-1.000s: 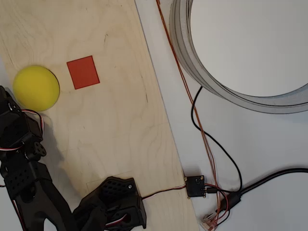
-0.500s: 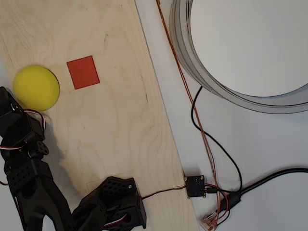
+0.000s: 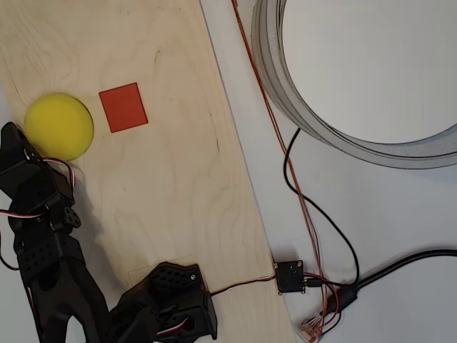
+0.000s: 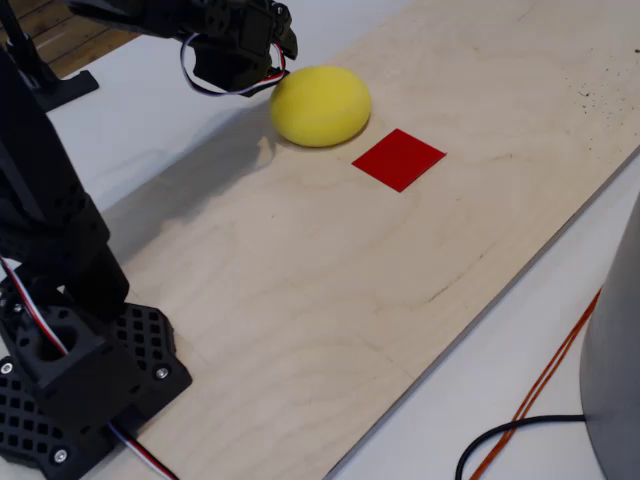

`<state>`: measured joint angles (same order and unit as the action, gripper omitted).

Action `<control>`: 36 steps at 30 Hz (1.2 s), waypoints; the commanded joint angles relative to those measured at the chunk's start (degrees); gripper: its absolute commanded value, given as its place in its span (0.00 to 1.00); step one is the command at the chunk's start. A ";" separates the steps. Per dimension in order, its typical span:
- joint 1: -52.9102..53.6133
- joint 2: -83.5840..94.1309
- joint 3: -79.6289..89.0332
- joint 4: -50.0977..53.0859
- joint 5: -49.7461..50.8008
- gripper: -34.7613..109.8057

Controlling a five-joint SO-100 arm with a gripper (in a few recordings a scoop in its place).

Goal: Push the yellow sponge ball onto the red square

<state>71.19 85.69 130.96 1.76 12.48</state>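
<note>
One short gap separates the yellow sponge ball [image 4: 320, 104] from the red square [image 4: 398, 159]; my gripper [image 4: 262, 52], its opening unreadable, presses the ball's far side, square directly opposite.

Matte foam on pale plywood

We saw the yellow sponge ball [image 3: 59, 126] looking matte and smooth, the red square [image 3: 123, 107] flat and paper-thin, the wooden board [image 4: 330, 300] grained, and the arm [image 3: 43, 250] in dull black plastic.
</note>
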 commanded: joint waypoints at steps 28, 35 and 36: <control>11.51 4.04 1.14 0.18 -3.69 0.27; 13.97 5.19 1.67 0.18 -4.83 0.27; 14.24 5.36 1.85 0.18 -5.01 0.27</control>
<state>83.58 87.45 132.10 1.41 7.29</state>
